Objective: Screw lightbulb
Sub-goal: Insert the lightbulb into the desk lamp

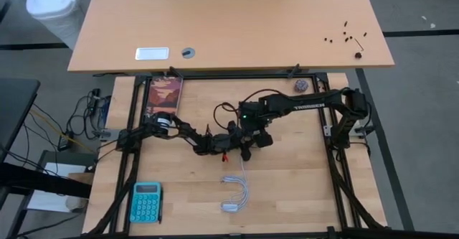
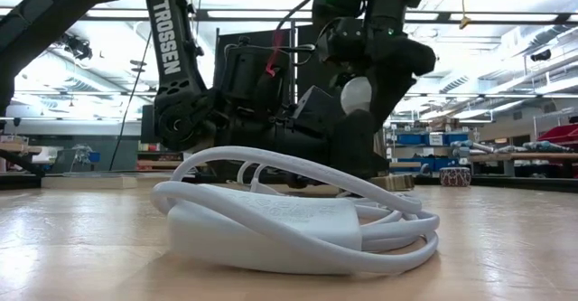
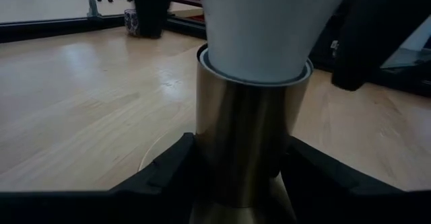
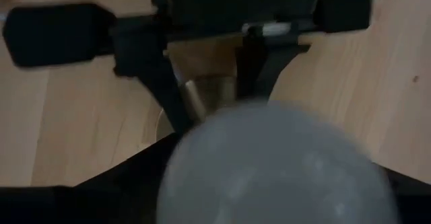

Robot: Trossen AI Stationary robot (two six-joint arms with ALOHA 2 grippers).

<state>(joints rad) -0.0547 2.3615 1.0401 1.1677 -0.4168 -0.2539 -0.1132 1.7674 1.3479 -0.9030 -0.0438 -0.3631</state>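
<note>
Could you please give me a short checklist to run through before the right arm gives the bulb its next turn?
1. Socket held steady: ok. The left gripper is shut on the brass socket.
2. Bulb seated in the socket: ok. The lightbulb sits in the socket's mouth.
3. Right gripper on the bulb: cannot tell. The right gripper is over the lightbulb, but contact is unclear.
4. Bulb fully screwed in: cannot tell, the threads are hidden.
5. Nearby clutter: needs care. The white cable runs right up to the grippers.
</note>
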